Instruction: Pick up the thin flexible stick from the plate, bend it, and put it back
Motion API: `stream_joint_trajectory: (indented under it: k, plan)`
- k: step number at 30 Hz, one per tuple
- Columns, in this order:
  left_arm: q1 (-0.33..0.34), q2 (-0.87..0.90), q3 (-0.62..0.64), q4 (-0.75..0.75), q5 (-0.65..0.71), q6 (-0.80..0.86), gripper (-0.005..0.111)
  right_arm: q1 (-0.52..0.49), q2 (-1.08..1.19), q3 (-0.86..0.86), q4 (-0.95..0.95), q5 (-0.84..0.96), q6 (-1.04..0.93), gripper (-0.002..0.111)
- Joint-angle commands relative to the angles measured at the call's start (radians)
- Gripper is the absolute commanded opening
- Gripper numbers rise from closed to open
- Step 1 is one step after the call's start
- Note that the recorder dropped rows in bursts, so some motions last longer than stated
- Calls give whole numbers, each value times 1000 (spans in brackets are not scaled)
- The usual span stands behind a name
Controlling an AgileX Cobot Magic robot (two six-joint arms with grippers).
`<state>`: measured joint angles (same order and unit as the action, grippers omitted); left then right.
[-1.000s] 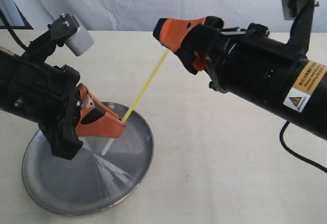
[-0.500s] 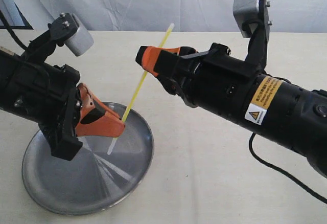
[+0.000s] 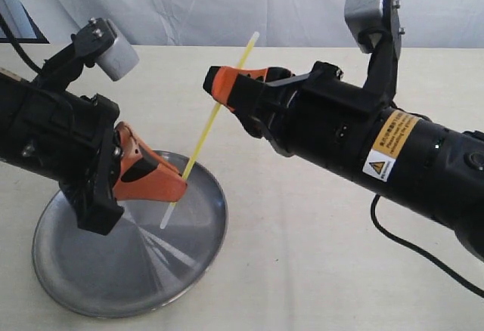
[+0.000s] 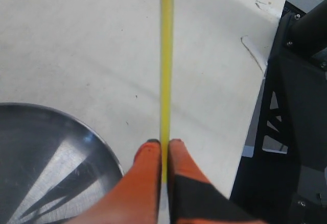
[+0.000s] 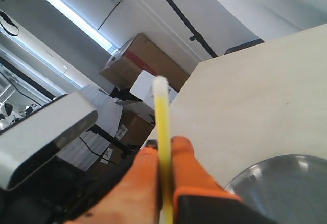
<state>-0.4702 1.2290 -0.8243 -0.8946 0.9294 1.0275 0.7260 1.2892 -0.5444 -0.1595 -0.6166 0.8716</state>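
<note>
The plate (image 3: 198, 259) is round, shiny and grey. It lies on the pale tabletop (image 3: 318, 270) at about 7 o'clock in the outside view.

The thin flexible stick (image 3: 203, 133) is up in the air, not lying on the plate. It is yellow and straight. It slants from low over the plate up toward 1 o'clock.

The left claw (image 3: 182, 184) is orange. It is squeezed tight on the low part of the stick, over the plate's edge at about 2 o'clock. The left wrist view shows both fingers pressed on the stick with no gap. A short whitish end pokes out under this claw, toward 7 o'clock, above the plate. I cannot tell if that end touches the plate.

The right claw (image 3: 216, 88) is orange too. Its arm comes in from 4 o'clock. It pinches the stick higher up, and the right wrist view shows its fingers tight on both sides. The other whitish end sticks out past this claw, toward 1 o'clock.

The two claws are apart, with bare yellow stick between them.
</note>
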Motion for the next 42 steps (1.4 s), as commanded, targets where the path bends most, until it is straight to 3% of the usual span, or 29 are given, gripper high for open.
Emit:
stream_joint_trajectory:
  k: [1, 24, 37, 39, 42]
  plan:
    - [-10, -5, 2, -83, -18, 4, 0, 3, -2, -2, -11, 1, -31, -1]
    - [-10, -5, 2, -246, -18, 58, 0, 3, -2, -2, 37, 136, -257, -1]
    - [-10, -5, 2, -142, -55, 20, 0, 3, -2, -2, 148, 71, -297, -1]
    - [-10, -5, 2, -142, -60, 20, 4, 3, -2, -2, 148, 71, -297, -1]
    - [-10, -5, 2, -142, -66, 20, 19, 3, -2, -2, 148, 71, -294, -1]
